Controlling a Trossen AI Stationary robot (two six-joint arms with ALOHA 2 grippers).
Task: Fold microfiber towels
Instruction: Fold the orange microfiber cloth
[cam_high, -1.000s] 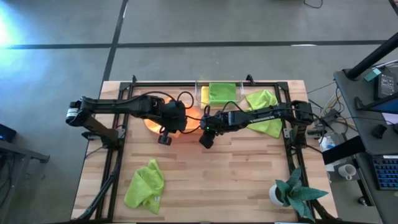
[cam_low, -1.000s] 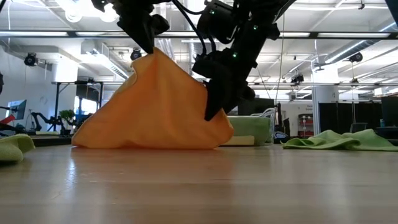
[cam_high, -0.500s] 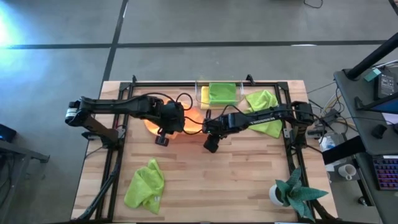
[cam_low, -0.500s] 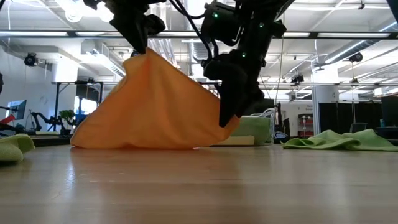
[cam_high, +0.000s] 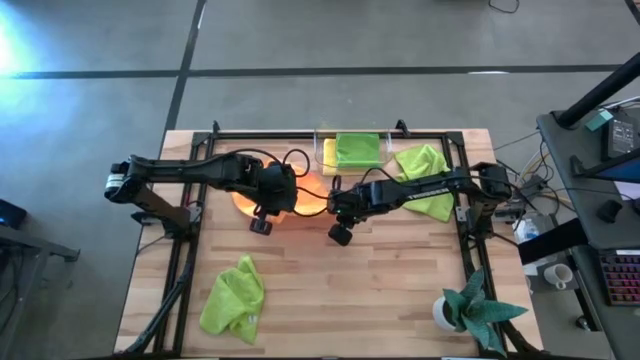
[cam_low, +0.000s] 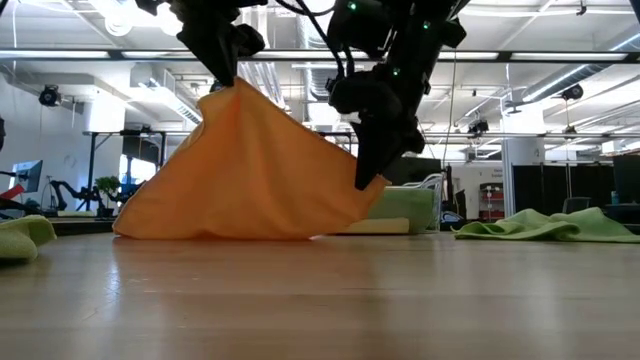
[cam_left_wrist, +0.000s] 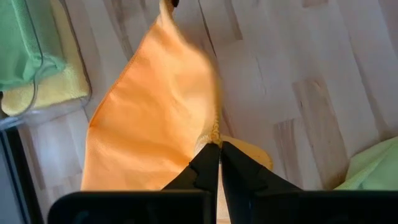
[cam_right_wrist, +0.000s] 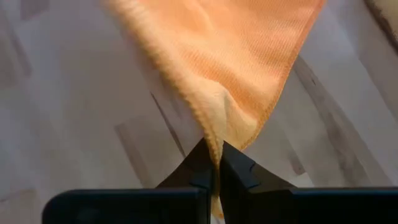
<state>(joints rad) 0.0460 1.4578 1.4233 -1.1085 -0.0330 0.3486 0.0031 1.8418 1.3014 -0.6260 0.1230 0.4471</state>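
Now both end effectors (cam_right_wrist: 214, 163) (cam_left_wrist: 214, 158) pinch orange towel (cam_low: 250, 170).

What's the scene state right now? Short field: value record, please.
left gripper: shut on a corner of the orange towel, lifted high
right gripper: shut on another orange towel edge, lower
orange towel: draped between both grippers, bottom edge on the table
clear bin: back edge, holding a green towel
loose green towels: one back right, one front left
plant: front right corner
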